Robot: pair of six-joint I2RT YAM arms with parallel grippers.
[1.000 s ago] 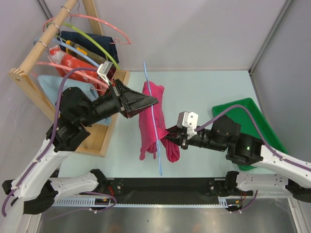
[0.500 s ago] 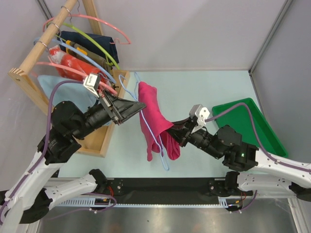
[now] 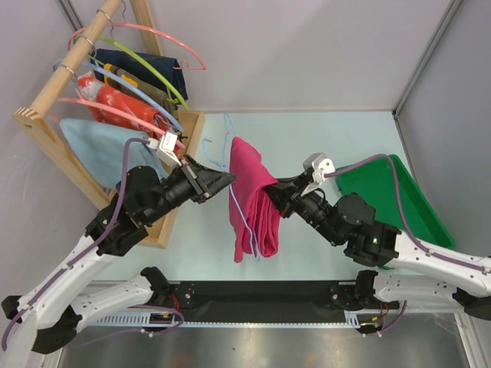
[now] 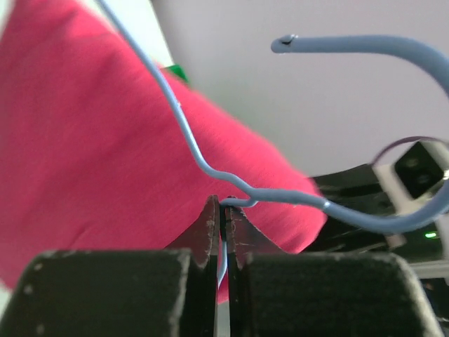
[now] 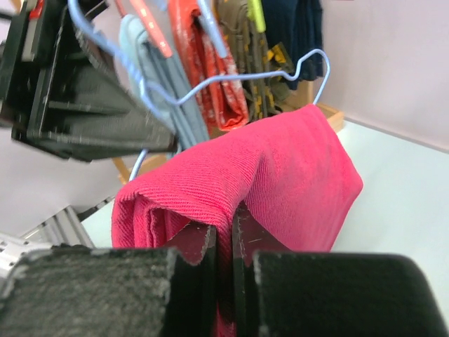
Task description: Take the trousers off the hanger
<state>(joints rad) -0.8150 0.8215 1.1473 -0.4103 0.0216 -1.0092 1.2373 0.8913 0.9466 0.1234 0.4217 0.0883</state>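
Pinching the hanger (image 4: 351, 43), the left tool (image 4: 223, 213) is clenched; right tool (image 5: 224, 222) grips trousers (image 5: 295, 161) ahead of it — still draped, pull-off remains.

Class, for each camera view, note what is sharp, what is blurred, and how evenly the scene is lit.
Top external: evenly lit and sharp throughout, trousers included. Left wrist: left gripper blurred up close, hanger slightly soft. Right wrist: right gripper blurred up close, trousers' weave crisp, hanging clothes behind soft.
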